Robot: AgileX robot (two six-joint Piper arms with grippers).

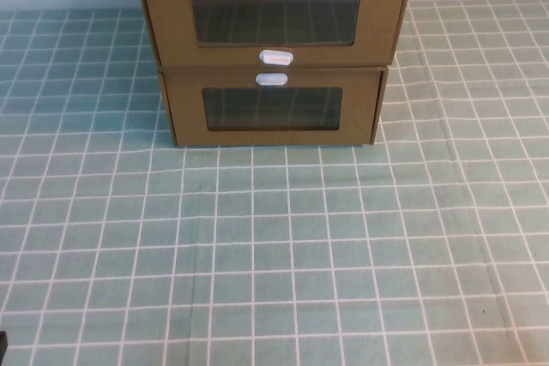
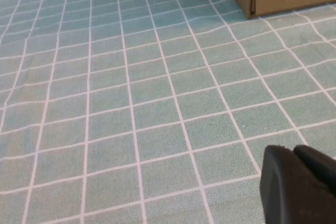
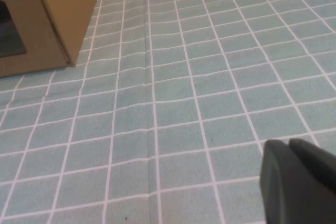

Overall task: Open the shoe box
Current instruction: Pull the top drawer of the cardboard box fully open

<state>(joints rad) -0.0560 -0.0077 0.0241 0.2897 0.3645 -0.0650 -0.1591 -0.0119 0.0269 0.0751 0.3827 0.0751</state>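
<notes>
Left gripper (image 2: 297, 184) and right gripper (image 3: 295, 179) hovered low over the tablecloth (image 1: 274, 255), fingers together, empty. Shoe box (image 1: 273, 49) stood well ahead, between them. Rec'd approach: part jaws first, then pinch lower white pull tab (image 1: 271, 79) squarely (thin, probably slips).

Brown cardboard shoe box (image 1: 171, 49): two drawer-style units, stacked, upright, at far centre of green checked cloth (image 1: 283, 255). Fronts facing robot's side. Upper drawer (image 1: 163, 15) and lower drawer (image 1: 184, 113) both looking shut. Dark see-through window in each front. White oval upper tab (image 1: 276, 57) at bottom edge of its front, lower tab (image 1: 272, 79) at top edge of its front, just apart, one above the other.
</notes>
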